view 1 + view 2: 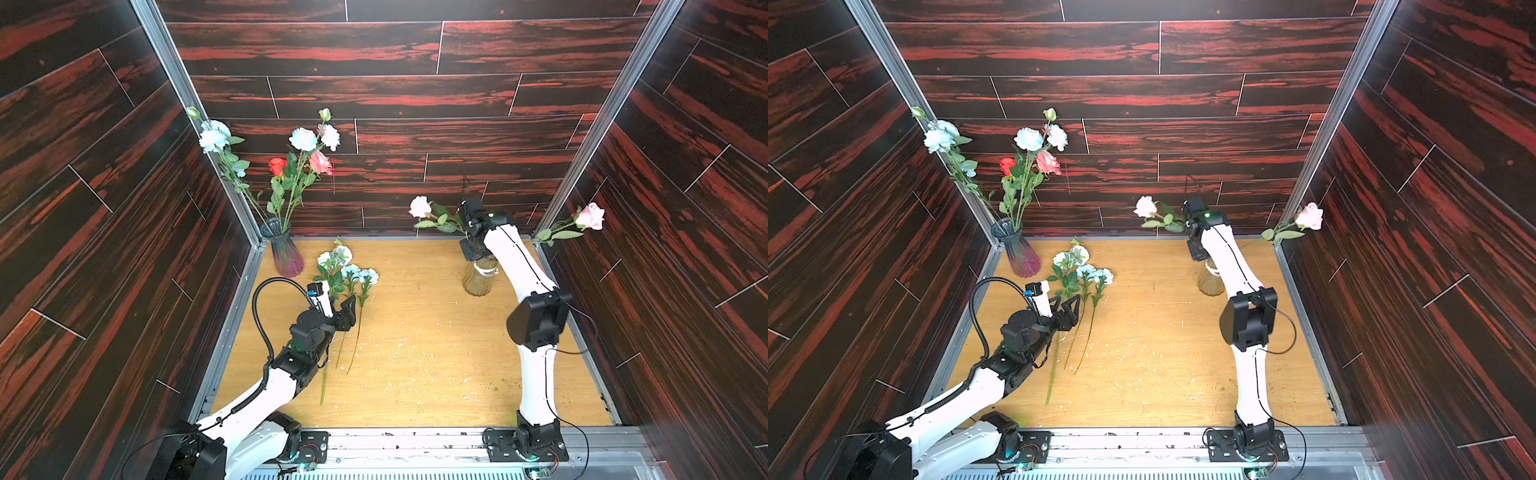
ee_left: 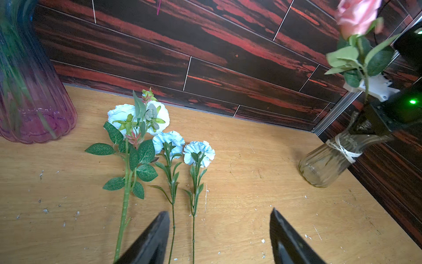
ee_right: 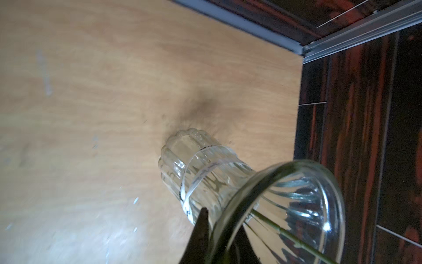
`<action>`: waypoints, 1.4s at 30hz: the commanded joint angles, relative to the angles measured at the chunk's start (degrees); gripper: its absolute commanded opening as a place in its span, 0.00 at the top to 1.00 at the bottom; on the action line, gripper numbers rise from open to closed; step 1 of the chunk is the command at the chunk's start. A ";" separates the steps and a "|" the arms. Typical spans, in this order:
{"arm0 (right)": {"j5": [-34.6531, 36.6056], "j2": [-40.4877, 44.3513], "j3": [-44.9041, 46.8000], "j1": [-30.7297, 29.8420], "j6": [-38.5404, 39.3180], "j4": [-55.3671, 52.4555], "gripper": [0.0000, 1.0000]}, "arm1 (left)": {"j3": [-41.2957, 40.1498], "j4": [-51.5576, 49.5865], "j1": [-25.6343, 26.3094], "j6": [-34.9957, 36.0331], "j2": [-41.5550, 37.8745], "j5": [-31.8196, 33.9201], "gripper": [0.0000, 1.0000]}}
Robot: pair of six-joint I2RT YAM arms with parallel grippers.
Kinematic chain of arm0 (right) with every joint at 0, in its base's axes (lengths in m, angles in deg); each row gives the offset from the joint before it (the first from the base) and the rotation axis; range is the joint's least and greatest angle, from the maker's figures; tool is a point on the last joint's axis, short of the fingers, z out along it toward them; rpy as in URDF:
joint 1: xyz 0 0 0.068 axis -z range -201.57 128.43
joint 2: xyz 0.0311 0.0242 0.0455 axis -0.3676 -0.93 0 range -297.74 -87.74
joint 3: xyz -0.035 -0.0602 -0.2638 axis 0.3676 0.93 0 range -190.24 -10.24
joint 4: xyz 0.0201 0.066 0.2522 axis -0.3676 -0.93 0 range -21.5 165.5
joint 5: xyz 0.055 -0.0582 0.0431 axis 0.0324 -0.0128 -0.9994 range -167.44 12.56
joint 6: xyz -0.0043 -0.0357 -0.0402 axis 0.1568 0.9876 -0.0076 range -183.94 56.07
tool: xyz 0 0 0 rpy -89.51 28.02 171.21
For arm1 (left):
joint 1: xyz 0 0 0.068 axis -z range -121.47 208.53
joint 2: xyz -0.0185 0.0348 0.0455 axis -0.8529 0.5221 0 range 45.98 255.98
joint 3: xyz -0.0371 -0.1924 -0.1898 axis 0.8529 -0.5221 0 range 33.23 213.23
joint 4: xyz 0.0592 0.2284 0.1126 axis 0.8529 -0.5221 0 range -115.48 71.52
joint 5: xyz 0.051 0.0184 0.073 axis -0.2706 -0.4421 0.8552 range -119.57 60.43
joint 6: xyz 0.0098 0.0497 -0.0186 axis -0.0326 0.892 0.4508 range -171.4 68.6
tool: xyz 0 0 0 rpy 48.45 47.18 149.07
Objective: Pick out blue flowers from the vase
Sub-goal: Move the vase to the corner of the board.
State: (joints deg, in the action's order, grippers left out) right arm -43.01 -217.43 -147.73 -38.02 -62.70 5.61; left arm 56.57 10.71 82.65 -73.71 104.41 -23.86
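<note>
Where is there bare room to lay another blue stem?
Free: the middle of the table between the laid blue flowers and the clear vase, plus the near strip. Crowded: around the purple vase, those stems and the open left gripper.

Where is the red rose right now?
In both top views, the red rose stands in the purple vase at the far left corner of the table, just left of a pink rose and below two blue flowers.
</note>
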 commanded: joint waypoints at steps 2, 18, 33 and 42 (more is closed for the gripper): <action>3.23 -6.10 -8.23 2.81 0.78 -1.16 1.00 | -0.83 1.00 0.07 1.21 -0.95 1.22 0.29; 1.55 -11.64 -14.81 10.48 3.41 2.76 1.00 | -0.48 1.26 0.10 1.49 -0.51 0.27 0.29; -1.38 -12.70 -12.01 10.66 4.26 4.44 0.54 | -1.00 1.22 0.07 1.41 -1.57 1.34 0.29; -2.78 -10.56 -11.75 10.28 3.87 4.65 0.37 | -1.10 1.22 0.06 1.49 -1.76 1.23 0.30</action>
State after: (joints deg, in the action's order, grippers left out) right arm -44.12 -228.25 -160.37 -27.37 -58.53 11.84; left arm 56.00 10.73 82.65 -73.20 103.67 -23.46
